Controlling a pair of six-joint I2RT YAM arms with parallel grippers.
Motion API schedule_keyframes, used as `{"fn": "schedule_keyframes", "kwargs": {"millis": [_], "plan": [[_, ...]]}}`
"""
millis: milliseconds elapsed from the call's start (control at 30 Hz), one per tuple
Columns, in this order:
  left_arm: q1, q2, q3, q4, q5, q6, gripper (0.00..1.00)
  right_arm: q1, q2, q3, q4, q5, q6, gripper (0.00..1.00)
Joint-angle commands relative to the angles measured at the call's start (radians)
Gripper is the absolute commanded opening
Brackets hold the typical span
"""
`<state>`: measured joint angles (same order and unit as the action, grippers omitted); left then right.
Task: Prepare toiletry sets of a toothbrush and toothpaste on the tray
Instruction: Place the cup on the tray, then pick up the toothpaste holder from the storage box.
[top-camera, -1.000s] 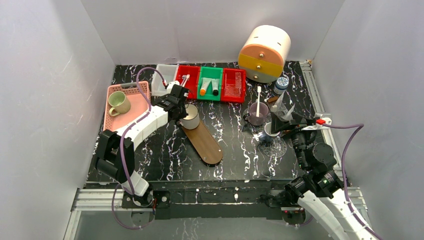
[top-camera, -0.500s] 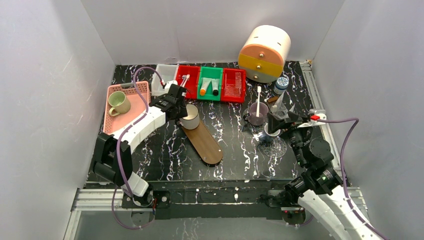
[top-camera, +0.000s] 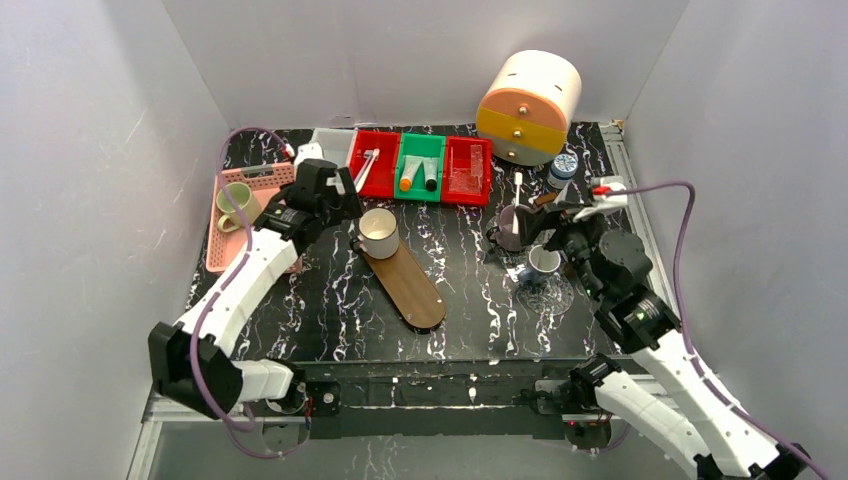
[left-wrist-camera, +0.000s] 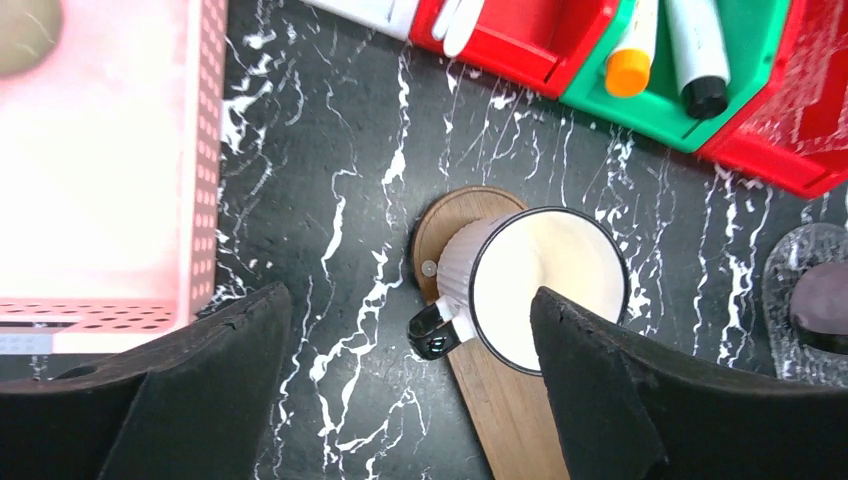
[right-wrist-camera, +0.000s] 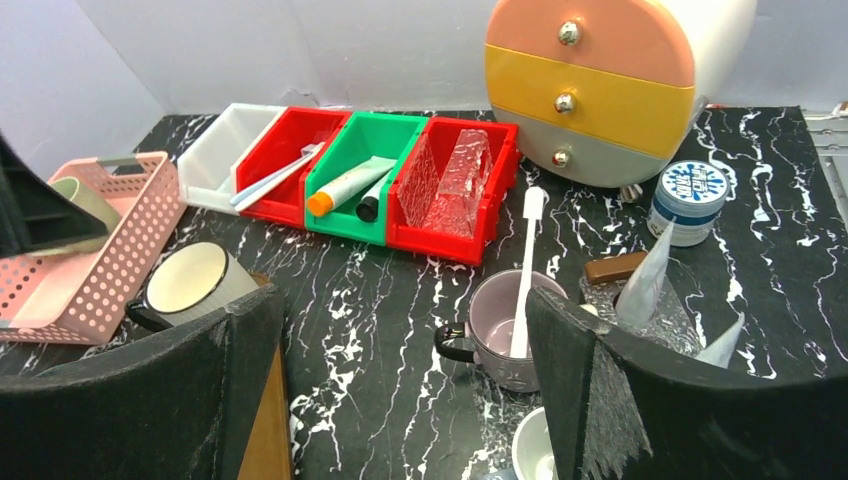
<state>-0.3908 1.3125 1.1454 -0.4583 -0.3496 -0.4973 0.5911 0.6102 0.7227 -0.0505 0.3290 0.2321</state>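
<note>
Left fingers (left-wrist-camera: 190, 400): we find them spread wide and empty, hanging above the cup (left-wrist-camera: 545, 290) without touching it.
Right fingers (right-wrist-camera: 130, 400): we see them fully apart with nothing between them, held over the surface (top-camera: 470, 290) just before the purple mug (right-wrist-camera: 500, 345).
Toothbrushes: we count three. Two lie aslant in the left red bin (right-wrist-camera: 300, 135); the other (right-wrist-camera: 525, 260) stands head up in the purple mug.
Toothpaste: two tubes lie side by side in the green bin (right-wrist-camera: 400, 125), one orange-capped (right-wrist-camera: 345, 185) and one dark-capped (right-wrist-camera: 372, 205), with their caps toward the arms.
Tray (top-camera: 415, 290): a brown wooden oval lying slantwise in the middle of the surface. We see only the cup on it.
Cup: white with a dark rim and handle, upright on the tray's far end, near the bins.
Basket (top-camera: 225, 250): pink, at the left edge, holding a green mug (top-camera: 235, 200).
Right red bin (right-wrist-camera: 440, 240): it holds a clear crinkled piece (right-wrist-camera: 455, 185) that we cannot name.
Drawers (right-wrist-camera: 600, 80): a round unit in orange, yellow and white at the back right, with a blue-lidded jar (right-wrist-camera: 690, 200) just beside it.
Beside the purple mug: a pale tube-like thing (right-wrist-camera: 640, 285) leans in a clear glass; we cannot tell what it is.
</note>
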Motion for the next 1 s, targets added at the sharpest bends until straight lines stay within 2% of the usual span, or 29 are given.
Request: {"fn": "schedule_keyframes", "kwargs": {"millis": [0,100,267,400,633,800,967], "plan": [[0.020,-0.093,0.047,-0.057,-0.005,0.089,0.89,0.001,0.108,0.119,-0.023,-0.052,-0.005,0.99],[0.023,-0.132,0.039,-0.062,-0.010,0.137,0.92,0.001,0.214,0.197,-0.053,-0.080,-0.006,0.99],[0.022,-0.218,-0.058,0.008,-0.001,0.208,0.95,0.002,0.410,0.334,-0.106,-0.068,-0.016,0.99],[0.022,-0.277,-0.149,0.062,0.031,0.214,0.98,-0.005,0.559,0.424,-0.117,-0.017,-0.017,0.99],[0.013,-0.346,-0.184,0.057,-0.001,0.215,0.98,-0.037,0.775,0.553,-0.092,-0.004,-0.009,0.98],[-0.010,-0.367,-0.213,0.058,-0.018,0.221,0.98,-0.074,0.922,0.601,-0.036,0.005,0.009,0.94],[-0.022,-0.380,-0.223,0.064,-0.016,0.224,0.98,-0.098,1.053,0.666,0.010,0.020,0.019,0.84]]}}
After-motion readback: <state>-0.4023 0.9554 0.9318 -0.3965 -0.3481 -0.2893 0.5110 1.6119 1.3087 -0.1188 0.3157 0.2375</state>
